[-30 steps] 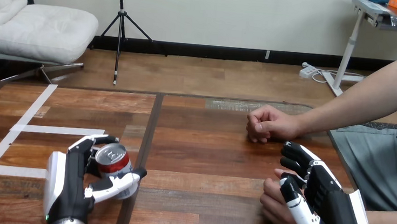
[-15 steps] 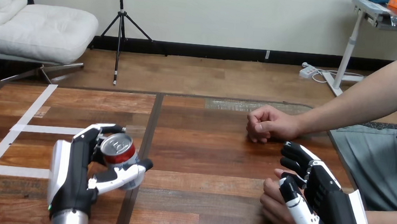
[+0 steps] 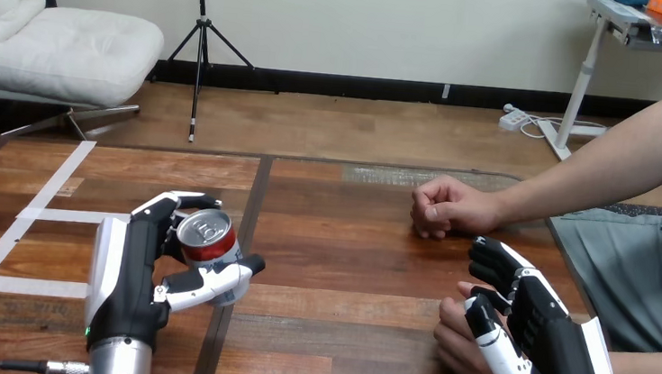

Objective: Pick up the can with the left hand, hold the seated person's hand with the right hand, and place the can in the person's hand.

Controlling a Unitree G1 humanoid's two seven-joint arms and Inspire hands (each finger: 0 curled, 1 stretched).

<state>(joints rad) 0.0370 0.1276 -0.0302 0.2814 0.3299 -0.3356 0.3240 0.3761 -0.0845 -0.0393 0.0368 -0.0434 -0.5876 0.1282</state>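
Halfway through a handover, we look down on a dark plank tabletop (image 3: pixel 347 270), glossy, grained and crossed by strips of white tape (image 3: pixel 90 217) at 9 o'clock. A person's forearm (image 3: pixel 600 165) reaches in from 2 o'clock, its fist (image 3: pixel 443 206) resting on the wood near 3 o'clock. At 4 o'clock the robot's right hand (image 3: pixel 553 347), hard black plastic under smooth white shells, lies over the person's second hand (image 3: pixel 451 342), the two touching. We cannot tell whether it has actually taken hold. At 8 o'clock the left hand (image 3: pixel 130 269), on its silver forearm, has fingers and thumb curled round the can (image 3: pixel 207 241). The can is a small metal cylinder with a red wall and bright silver lid, tilted toward us and, we judge, clear of the wood. The pickup looks done; the carry across to 4 o'clock and the release into the person's palm remain.
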